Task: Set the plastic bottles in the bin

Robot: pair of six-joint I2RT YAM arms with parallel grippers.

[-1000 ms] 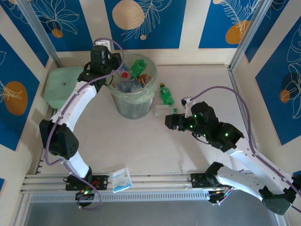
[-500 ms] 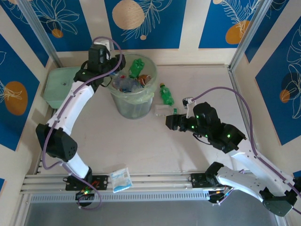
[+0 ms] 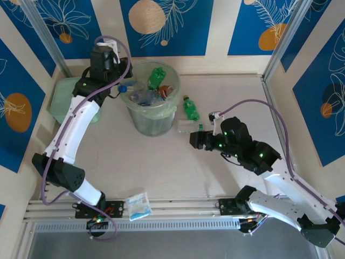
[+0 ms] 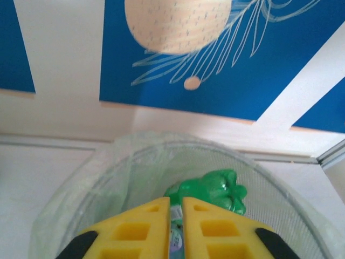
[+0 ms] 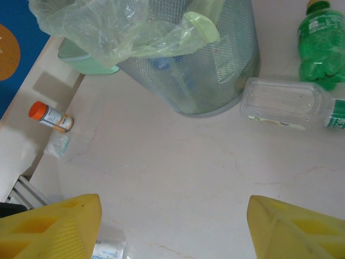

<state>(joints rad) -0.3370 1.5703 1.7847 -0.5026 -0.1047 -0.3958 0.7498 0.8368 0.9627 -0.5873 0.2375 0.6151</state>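
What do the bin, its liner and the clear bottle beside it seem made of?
The bin: fine see-through mesh, metal or plastic unclear. Its liner: thin, glossy pale-green plastic film, wrinkled and draped. The clear bottle: transparent shiny plastic, dented flat.

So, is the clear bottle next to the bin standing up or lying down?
Lying down. The clear bottle rests on its side on the table, beside the bin.

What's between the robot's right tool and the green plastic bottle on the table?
A flattened clear plastic bottle lies on its side there, between the right tool and the green plastic bottle, seen in the top view.
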